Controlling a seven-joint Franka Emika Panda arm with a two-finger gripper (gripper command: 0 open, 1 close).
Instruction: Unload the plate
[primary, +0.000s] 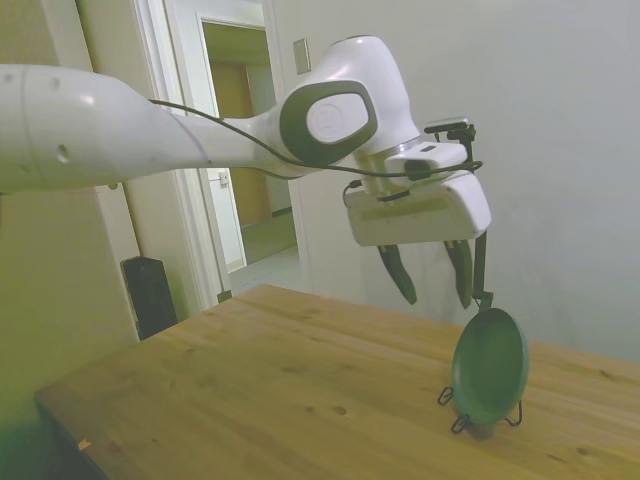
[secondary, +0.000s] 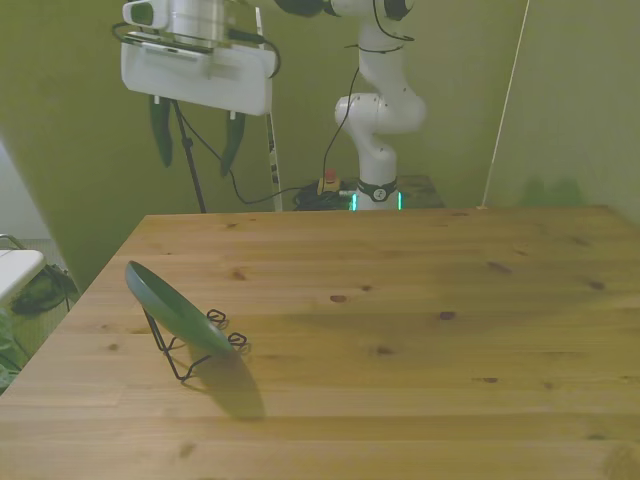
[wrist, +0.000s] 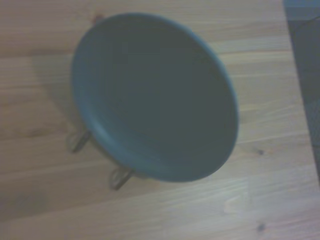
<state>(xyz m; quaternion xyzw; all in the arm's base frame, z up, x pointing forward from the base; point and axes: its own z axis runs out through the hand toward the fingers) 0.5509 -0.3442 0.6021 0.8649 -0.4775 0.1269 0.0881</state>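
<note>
The plate (primary: 490, 366) is propped tilted in the black wire stand (secondary: 190, 352) near the table (secondary: 400, 330) edge at the front view's left, with the gripper (primary: 432, 275) held apart, empty, above it.

wrist view: plate (wrist: 155, 95) blurred | wire stand (secondary: 190, 345) mostly hidden behind plate

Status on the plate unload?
Tool open, empty, high above plate. Plate leaning on wire stand, untouched. Nothing between them.
</note>
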